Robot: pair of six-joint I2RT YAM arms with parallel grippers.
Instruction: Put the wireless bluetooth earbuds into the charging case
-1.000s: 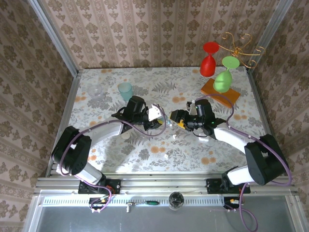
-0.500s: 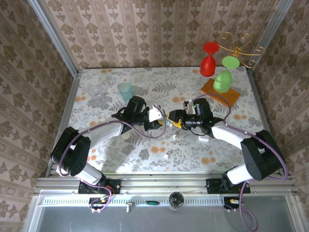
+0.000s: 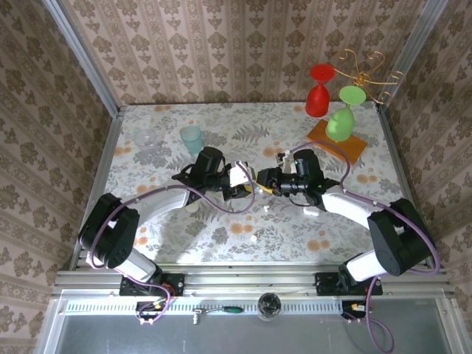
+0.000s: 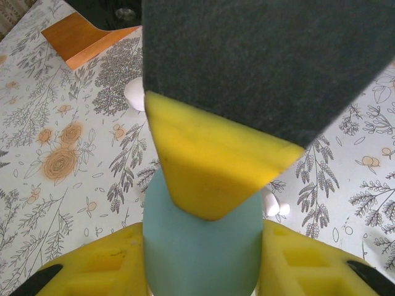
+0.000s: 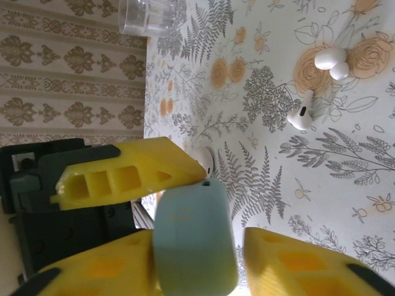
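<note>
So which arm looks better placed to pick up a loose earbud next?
Left, probably. The left fingers clamp the blue case, but that arm is about to let go. The right fingers are closing on the case, though an earbud lies on the table ahead of them.

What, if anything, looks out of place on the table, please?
White earbuds lie loose and scattered on the floral table, apart from the pale blue charging case gripped in the jaws.
</note>
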